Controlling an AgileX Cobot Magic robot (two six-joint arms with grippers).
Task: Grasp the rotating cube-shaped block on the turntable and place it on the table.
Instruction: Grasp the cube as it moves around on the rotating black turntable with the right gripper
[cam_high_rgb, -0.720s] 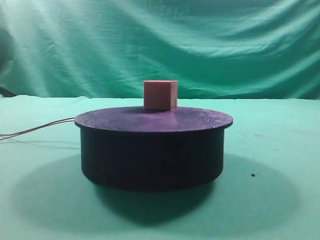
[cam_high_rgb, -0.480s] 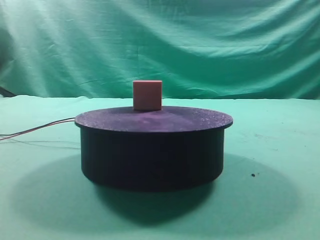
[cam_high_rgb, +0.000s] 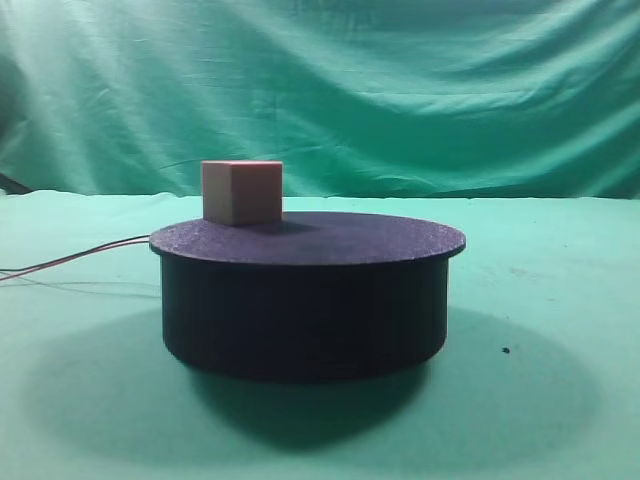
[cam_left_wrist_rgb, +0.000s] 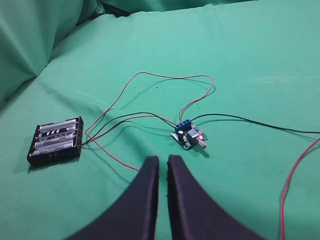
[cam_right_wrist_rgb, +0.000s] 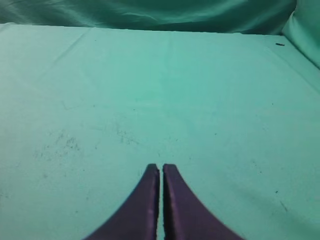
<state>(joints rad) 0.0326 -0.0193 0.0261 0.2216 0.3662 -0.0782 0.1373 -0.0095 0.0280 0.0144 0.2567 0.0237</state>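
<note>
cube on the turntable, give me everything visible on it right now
The cube-shaped block is a small, plain pinkish-salmon cube with smooth matte faces and no markings. It sits flat and upright on the turntable, near the rear left of the dark round top, turned so two side faces show, the left one lighter than the right. It casts a short shadow on the disc to its right. Only the turntable touches it; no gripper appears in the exterior view, and neither wrist view shows the block.
</note>
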